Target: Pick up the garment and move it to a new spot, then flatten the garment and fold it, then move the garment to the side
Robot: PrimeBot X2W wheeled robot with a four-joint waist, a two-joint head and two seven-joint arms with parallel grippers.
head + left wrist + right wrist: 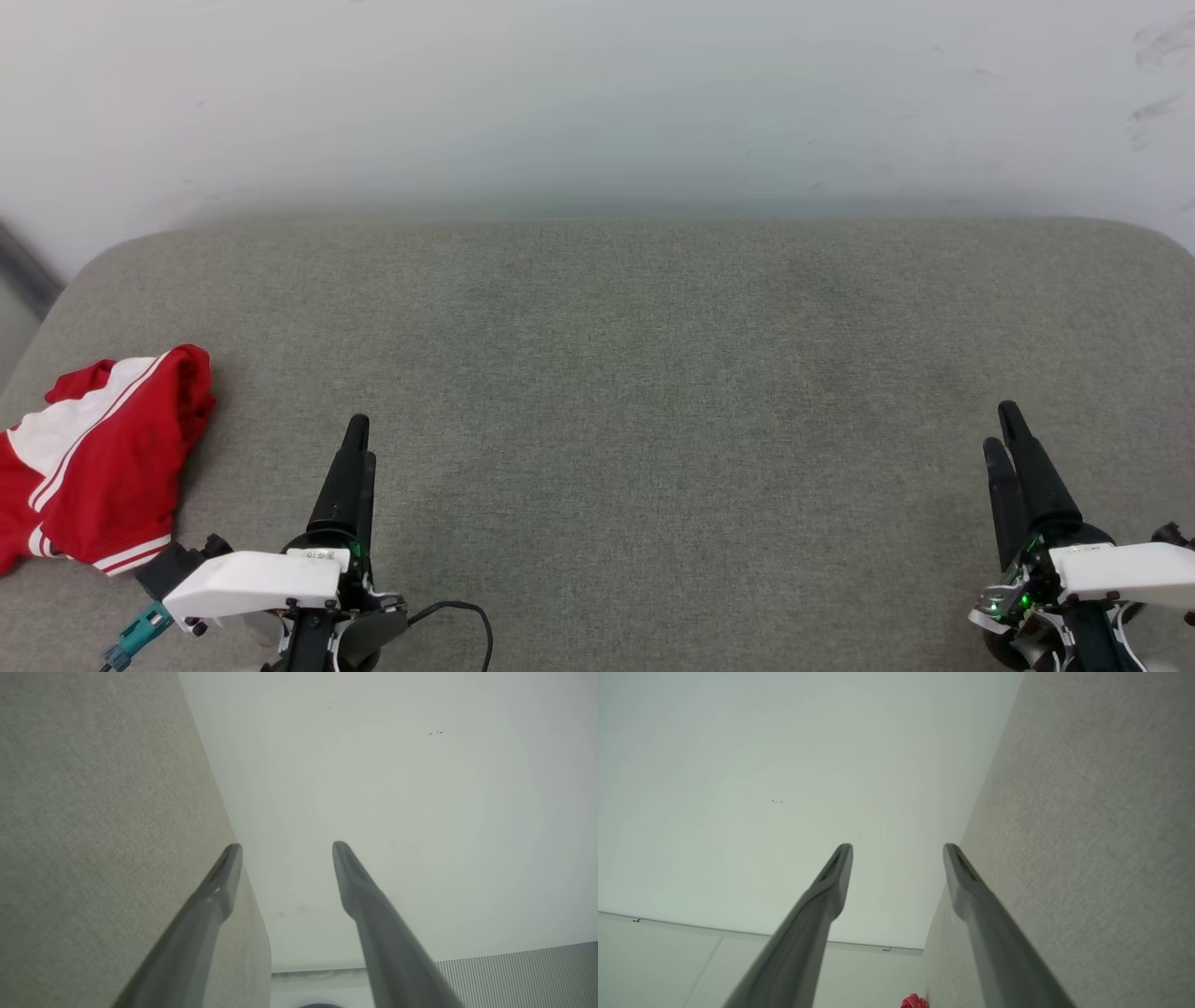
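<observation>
Left gripper point(362, 439) and right gripper point(1001, 427) hover at the bench's point(653, 373) near edge, both empty, while the garment point(103, 457) is heaped at the left edge.
Look at the wrist views: each pair of fingers point(219, 891) is spread wide with nothing between them, and that looks like a ready stance, arms set far apart to leave the middle of the bench free for spreading. The garment is bunched and rumpled, not folded, so I'd say the pick-up hasn't begun. It lies out to the left of the left gripper, with bare bench between cloth and fingertips, its near hem close to the left wrist point(252, 579). The right gripper is well apart from it, over by the bench's right edge, so the left one looks best placed to go first.
</observation>
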